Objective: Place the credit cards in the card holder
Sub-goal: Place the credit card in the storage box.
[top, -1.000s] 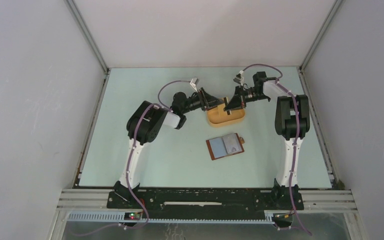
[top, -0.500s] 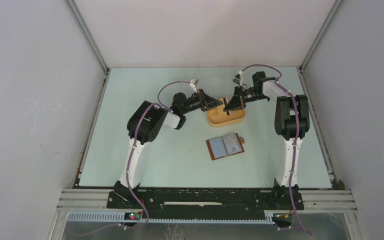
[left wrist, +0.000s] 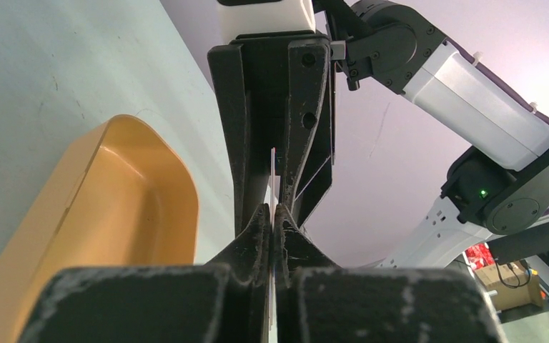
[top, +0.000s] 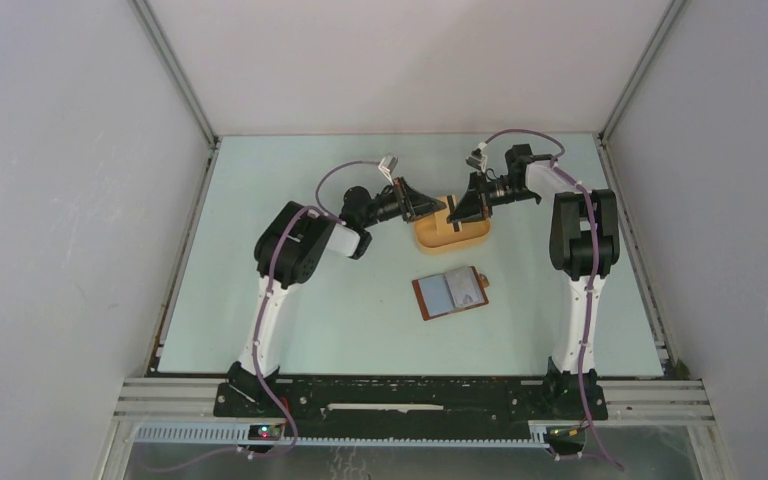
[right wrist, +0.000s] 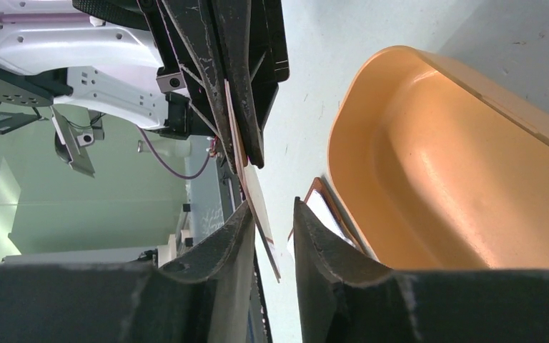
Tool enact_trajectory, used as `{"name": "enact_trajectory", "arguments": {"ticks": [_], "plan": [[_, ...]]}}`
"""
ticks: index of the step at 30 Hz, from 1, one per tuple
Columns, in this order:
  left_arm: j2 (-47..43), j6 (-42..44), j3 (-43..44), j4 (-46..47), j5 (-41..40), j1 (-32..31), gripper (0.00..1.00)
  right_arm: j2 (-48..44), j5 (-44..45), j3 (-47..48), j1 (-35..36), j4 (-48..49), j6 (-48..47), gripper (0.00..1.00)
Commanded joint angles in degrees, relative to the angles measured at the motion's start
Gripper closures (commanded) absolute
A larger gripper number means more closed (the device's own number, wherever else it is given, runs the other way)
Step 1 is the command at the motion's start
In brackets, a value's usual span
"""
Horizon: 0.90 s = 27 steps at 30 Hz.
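Left fingers [left wrist: 256, 236] clamp a credit card [right wrist: 256, 200] edge-on above the tray [top: 452, 240]. Right fingers [right wrist: 221, 250] stand apart around it, released. This looks like a hand-over. Next, the right fingers should close on the card again and the left let go.
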Motion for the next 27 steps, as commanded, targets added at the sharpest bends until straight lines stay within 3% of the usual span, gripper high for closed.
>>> {"name": "enact_trajectory", "arguments": {"ticks": [1,10,15,18,20,27], "plan": [[0.6,-0.8,3.3,4.2,1.8,0.3,1.00,-3.0,-1.2,1.2,-0.6,-0.4,-0.8,0.63],[1.5,-1.9,5.2,4.3,2.7,0.2,1.00,-1.0,-3.7,1.9,0.6,-0.8,0.0,0.54],[2.1,-1.9,5.8,3.6,2.1,0.1,0.99,-0.7,-2.4,2.8,1.2,-0.8,1.0,0.79],[0.8,0.3,4.8,0.6,0.7,0.2,0.90,-1.3,-0.6,2.4,1.0,0.6,2.6,0.96],[-1.1,2.8,2.8,-1.9,-0.8,0.7,0.81,-1.8,1.5,2.0,0.6,1.4,3.6,1.00],[-13.5,16.0,-8.6,-12.0,-8.2,3.0,0.55,-6.1,12.9,-1.7,0.8,7.8,9.7,1.00]]}}
